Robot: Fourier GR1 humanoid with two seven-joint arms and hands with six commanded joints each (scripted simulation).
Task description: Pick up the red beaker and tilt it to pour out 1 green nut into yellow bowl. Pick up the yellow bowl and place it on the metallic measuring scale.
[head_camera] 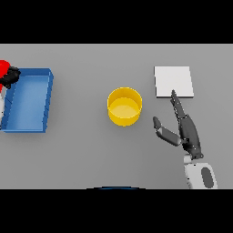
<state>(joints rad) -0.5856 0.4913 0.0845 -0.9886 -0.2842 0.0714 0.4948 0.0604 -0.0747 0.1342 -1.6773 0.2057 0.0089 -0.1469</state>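
Head view: a grey bench (82,154) is seen from above. Near the centre of the frame, a yellow bowl (124,106) is set upright on the bench, its inside showing only a paler yellow floor. To the upper right of the bowl, a flat pale square, the metallic measuring scale (173,81), is laid on the bench, well apart from the bowl.

The right hand (187,132) is seen in the lower right of the frame, entered from the lower edge on a white and grey arm. Its fingers (177,105) are held straight and close together, pointed toward the upper part of the frame, with the tip overlapping the lower edge of the scale. The thumb (164,132) is spread out to the left, toward the bowl but apart from it. Nothing is held by this hand.

At the left of the frame, a blue tray (49,98) is placed on the bench. At the far upper left edge, the red beaker (3,68) is partly cut off by the frame, and the left hand (11,76) is wrapped against it, dark fingers curled round its side, just beside the tray's upper left corner.
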